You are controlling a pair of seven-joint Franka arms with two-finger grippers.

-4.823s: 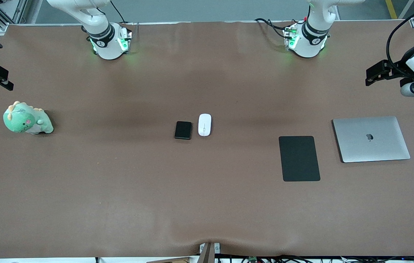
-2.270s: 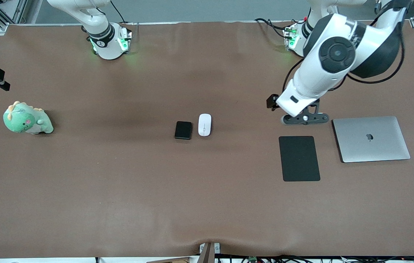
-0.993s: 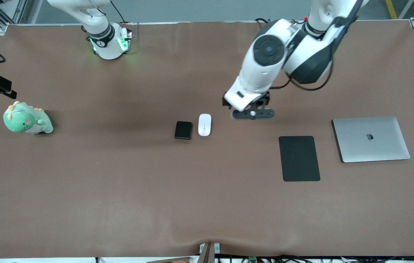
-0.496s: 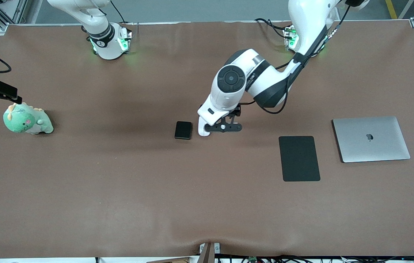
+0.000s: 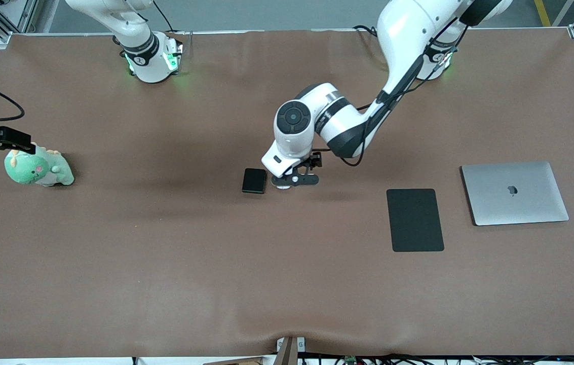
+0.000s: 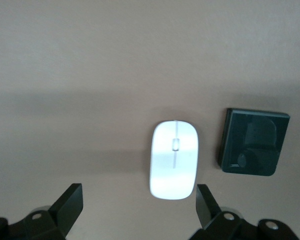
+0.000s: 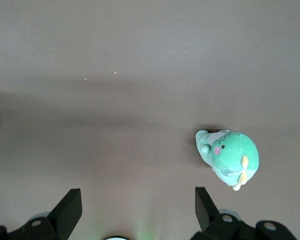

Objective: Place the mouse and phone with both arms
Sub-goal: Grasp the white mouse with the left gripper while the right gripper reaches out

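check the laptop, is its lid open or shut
Shut. The laptop lies flat on the table with its silver lid down and the logo facing up; no screen or keyboard shows.

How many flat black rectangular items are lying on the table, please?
2: the small glossy black phone lies mid-table beside the white oval mouse; the larger matte black mouse pad lies toward the left arm's end, beside the closed silver laptop.

- my front view looks down from high across the table [image 5: 165, 284], facing both bases.
- my left wrist view looks straight down, close over the mouse [image 6: 173, 159] and phone [image 6: 253, 148] (both also in front view).
- my right wrist view looks down on the plush dinosaur [image 7: 230, 157], shared with front view too.
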